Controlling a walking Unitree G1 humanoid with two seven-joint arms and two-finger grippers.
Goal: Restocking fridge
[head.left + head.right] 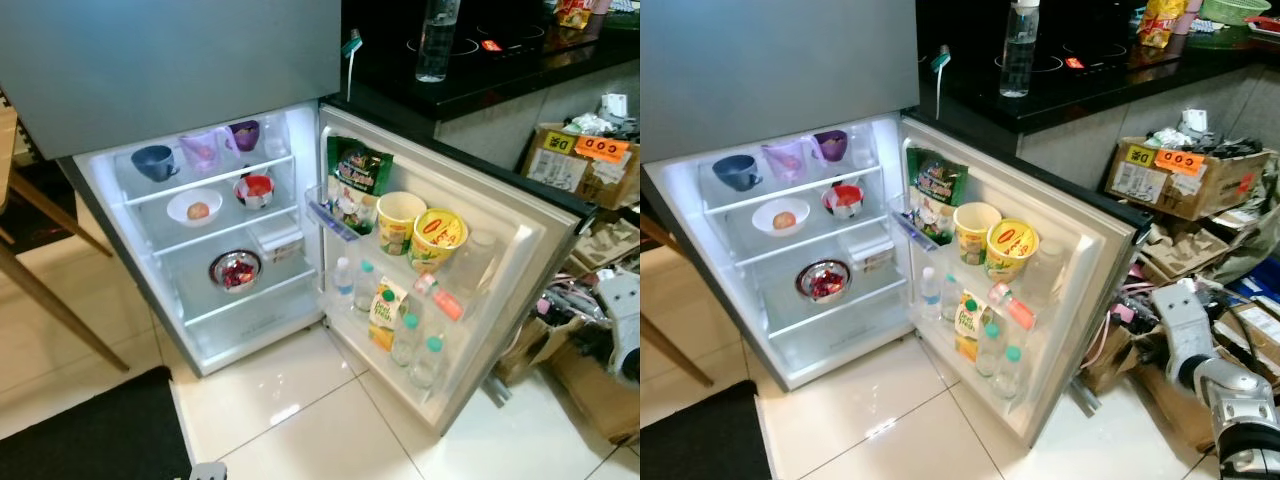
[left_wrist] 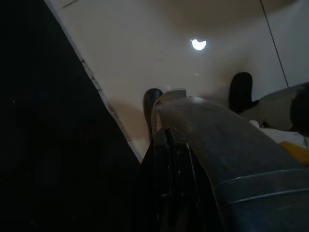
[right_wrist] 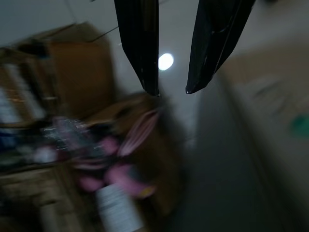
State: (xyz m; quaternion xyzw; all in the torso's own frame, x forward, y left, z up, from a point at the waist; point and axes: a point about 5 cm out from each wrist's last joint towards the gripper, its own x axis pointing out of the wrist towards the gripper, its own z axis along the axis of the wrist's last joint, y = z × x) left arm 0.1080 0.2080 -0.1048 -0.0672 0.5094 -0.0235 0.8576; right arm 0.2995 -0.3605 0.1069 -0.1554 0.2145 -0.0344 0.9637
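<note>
The fridge (image 1: pixel 200 330) stands open with its light on. Cups (image 1: pixel 155 161) line its top shelf, a white bowl (image 1: pixel 194 208) and a red-filled bowl (image 1: pixel 256 189) sit below, and a steel bowl (image 1: pixel 236 269) sits lower still. The door (image 1: pixel 1080 290) holds a green snack bag (image 1: pixel 356 180), two noodle cups (image 1: pixel 436 238), a juice carton (image 1: pixel 385 312) and several small bottles (image 1: pixel 405 338). My right arm (image 1: pixel 1200 375) hangs low beside the door's edge. The right gripper (image 3: pixel 172 92) is open and holds nothing, over blurred clutter. My left gripper (image 2: pixel 164 140) hangs idle above floor tiles.
A black counter (image 1: pixel 1090 85) behind the door carries a clear water bottle (image 1: pixel 1018 48) and snack packs. Cardboard boxes (image 1: pixel 1180 175) and loose clutter crowd the floor to the right. A black mat (image 1: pixel 90 430) lies at front left, with wooden chair legs (image 1: pixel 55 295) beyond it.
</note>
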